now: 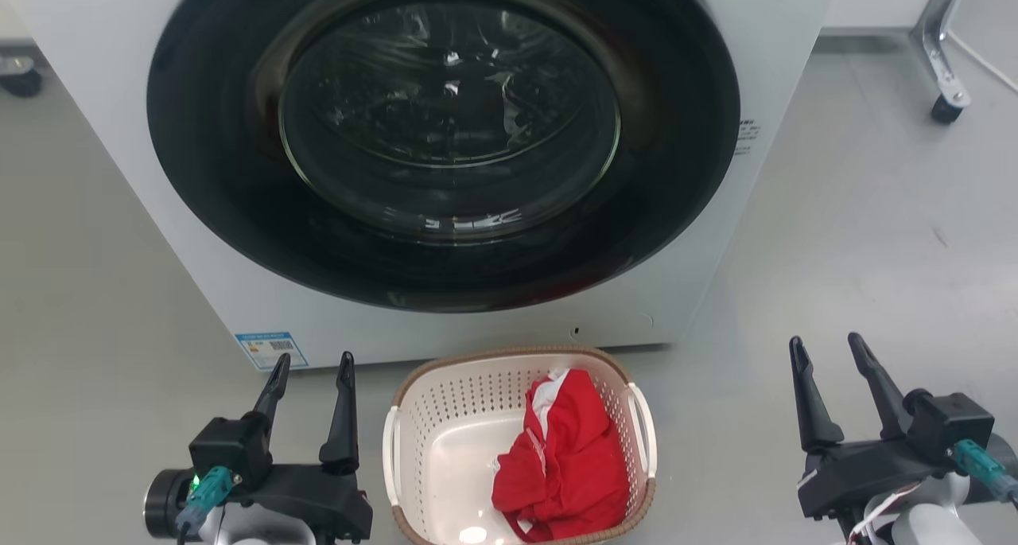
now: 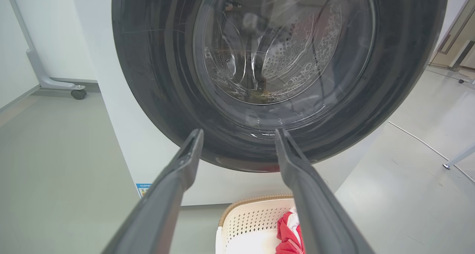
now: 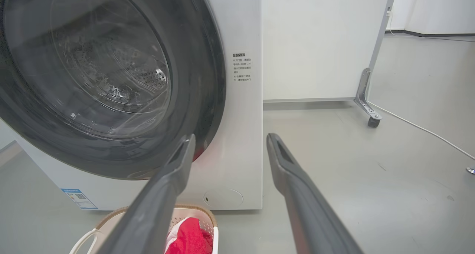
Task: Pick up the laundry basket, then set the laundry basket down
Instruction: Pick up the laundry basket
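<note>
Setting: laundry corner staged in lab or test room. Evidence: front-loading washing machine point(image 1: 445, 155) standing free on bare grey floor point(image 1: 875, 235); white partition panel point(image 3: 315, 42) on metal foot with caster point(image 3: 373, 121); loose cable point(image 3: 426, 129) across floor; laundry basket point(image 1: 445, 402) holding red garment point(image 1: 569, 457) before machine.

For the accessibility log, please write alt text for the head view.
A cream laundry basket holding a red garment sits on the grey floor before a white washing machine. The left gripper and right gripper, both open, flank it without touching.
</note>
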Controlling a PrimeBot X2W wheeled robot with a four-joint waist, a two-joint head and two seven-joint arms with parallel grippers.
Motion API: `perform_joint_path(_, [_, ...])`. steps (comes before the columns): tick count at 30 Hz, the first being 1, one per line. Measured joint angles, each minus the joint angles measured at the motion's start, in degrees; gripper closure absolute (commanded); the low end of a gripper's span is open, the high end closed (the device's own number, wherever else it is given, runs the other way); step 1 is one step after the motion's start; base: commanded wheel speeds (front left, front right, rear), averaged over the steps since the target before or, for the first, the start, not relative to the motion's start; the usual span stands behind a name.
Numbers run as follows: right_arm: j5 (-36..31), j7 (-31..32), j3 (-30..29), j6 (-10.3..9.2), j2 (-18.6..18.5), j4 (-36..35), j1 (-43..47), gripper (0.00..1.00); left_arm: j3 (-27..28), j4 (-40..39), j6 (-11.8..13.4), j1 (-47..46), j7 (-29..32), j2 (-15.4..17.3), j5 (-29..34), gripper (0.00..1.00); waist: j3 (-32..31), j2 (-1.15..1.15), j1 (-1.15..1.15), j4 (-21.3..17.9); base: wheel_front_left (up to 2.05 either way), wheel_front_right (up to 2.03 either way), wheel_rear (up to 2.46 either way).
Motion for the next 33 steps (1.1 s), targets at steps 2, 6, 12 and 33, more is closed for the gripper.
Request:
perform_joint_path(2, [0.00, -0.01, -0.15, 0.02, 0.03, 0.00, -0.95, 0.00, 0.00, -0.33, 0.01, -0.32, 0.18, -0.15, 0.19, 0.00, 1.23, 0.00, 0.00, -0.02, 0.00, 0.00, 0.00])
perform_joint_path(6, [0.00, 0.00, -0.27, 0.19, 0.21, 0.24, -2.81, 0.00, 0.09, -0.65, 0.03, -2.46, 0.62, -0.49, 0.21, 0.00, 4.01, 0.00, 0.00, -0.06, 0.00, 0.00, 0.00])
perform_joint_path(12, [0.00, -0.01, -0.52, 0.60, 0.35, 1.12, -6.70, 0.00, 0.16, -0.69, 0.03, -6.06, 1.16, -1.40, 0.25, 0.00, 9.36, 0.00, 0.01, -0.11, 0.00, 0.00, 0.00])
perform_joint_path(33, [-0.64, -0.25, 0.15, 2.31, 1.21, 6.97, -20.48, 0.00, 0.94, 6.22, -0.60, -19.67, 4.69, -2.61, -0.37, 0.00, 25.48, 0.01, 0.01, 0.06, 0.00, 0.00, 0.00])
